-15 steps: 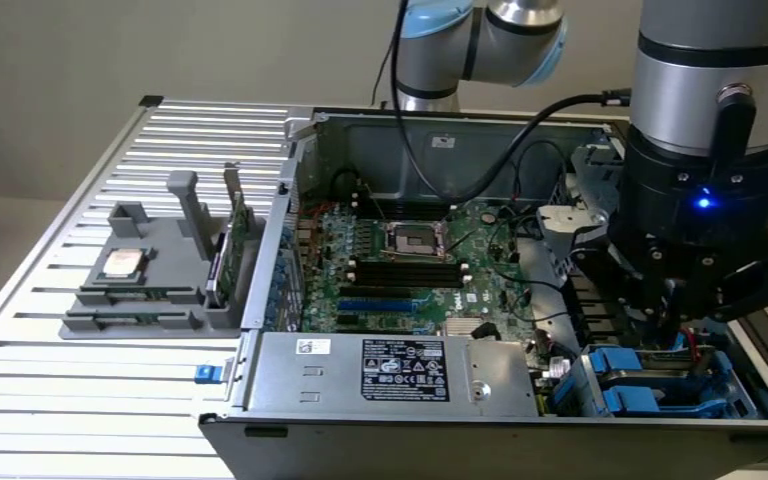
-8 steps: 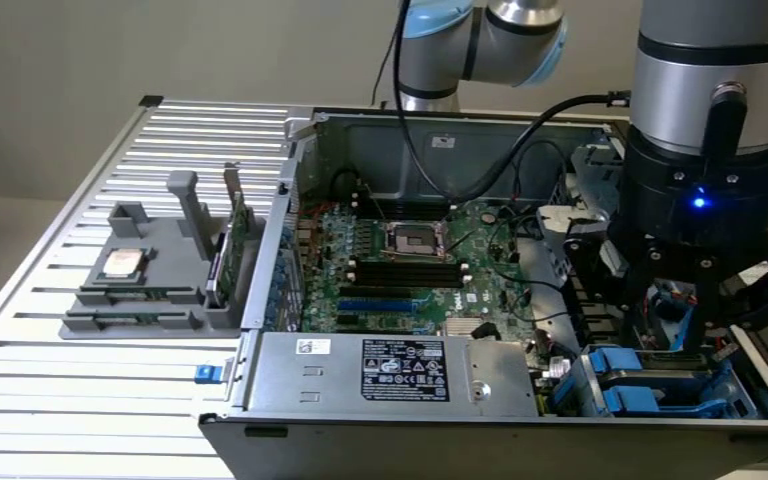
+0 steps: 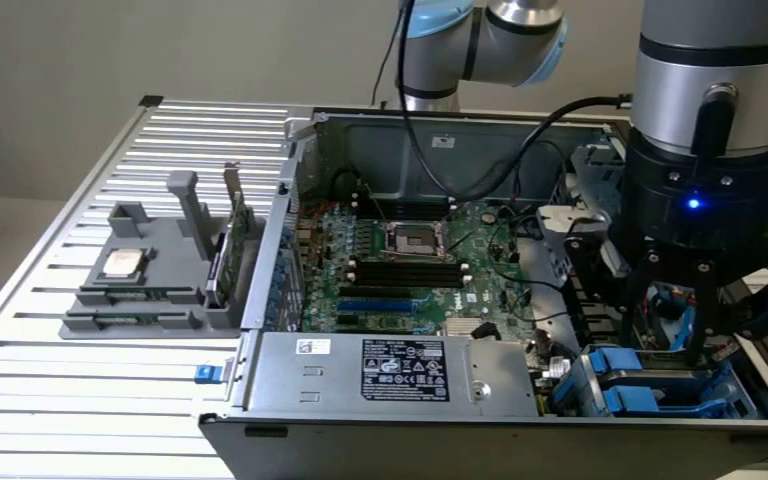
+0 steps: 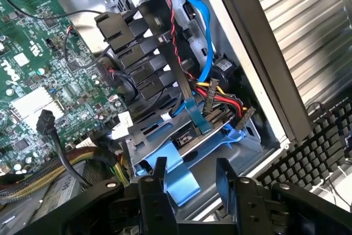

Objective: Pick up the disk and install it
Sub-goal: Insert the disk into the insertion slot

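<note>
My hand hangs inside the open computer case, over the drive cage in the case's corner toward the exterior view's right and nearest the counter's front edge. The hand is released: in the wrist view its two black fingers stand apart with nothing between them. The disk lies just below the fingertips. It is seated in the cage, with its bright blue carrier frame running along the slot and the blue tab showing in the gap between my fingers. I cannot tell whether either finger touches it. At the far end of the disk, a bundle of red, yellow and black leads and a flat blue cable come down to the cage. In the exterior view the hand sits above blue carrier frames in that same corner. The case also holds the green motherboard on its floor and a grey power supply box against its front wall. The case stands on the slatted metal counter. Toward the counter's edge on the exterior view's left, right beside the case, a grey holder carries a small silver chip lying flat and a thin green card standing upright in a slot.
</note>
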{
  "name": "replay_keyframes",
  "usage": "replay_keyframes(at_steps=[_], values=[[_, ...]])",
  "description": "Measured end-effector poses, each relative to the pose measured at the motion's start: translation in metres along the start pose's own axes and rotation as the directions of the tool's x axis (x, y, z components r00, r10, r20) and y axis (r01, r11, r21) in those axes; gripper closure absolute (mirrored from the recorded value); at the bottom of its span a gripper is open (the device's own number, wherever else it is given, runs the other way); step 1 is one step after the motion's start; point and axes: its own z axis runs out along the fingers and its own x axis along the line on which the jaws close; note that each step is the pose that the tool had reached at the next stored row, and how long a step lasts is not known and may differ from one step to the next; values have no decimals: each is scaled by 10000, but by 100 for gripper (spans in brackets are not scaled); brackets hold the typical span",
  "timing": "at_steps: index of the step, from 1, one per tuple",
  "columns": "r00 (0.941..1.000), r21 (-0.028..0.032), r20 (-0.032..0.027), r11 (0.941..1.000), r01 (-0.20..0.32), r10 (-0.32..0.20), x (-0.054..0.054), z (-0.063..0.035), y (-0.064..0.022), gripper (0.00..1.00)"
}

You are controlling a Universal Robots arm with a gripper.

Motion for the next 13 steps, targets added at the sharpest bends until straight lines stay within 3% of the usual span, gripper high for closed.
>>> replay_keyframes(at_steps=[2,4,13], values=[[9999,40,-6,9999,-150,150,-5,11,5,51],[9997,41,-25,9997,-249,250,-22,20,17,51],[9990,-194,-214,9990,-397,393,-209,82,148,51]])
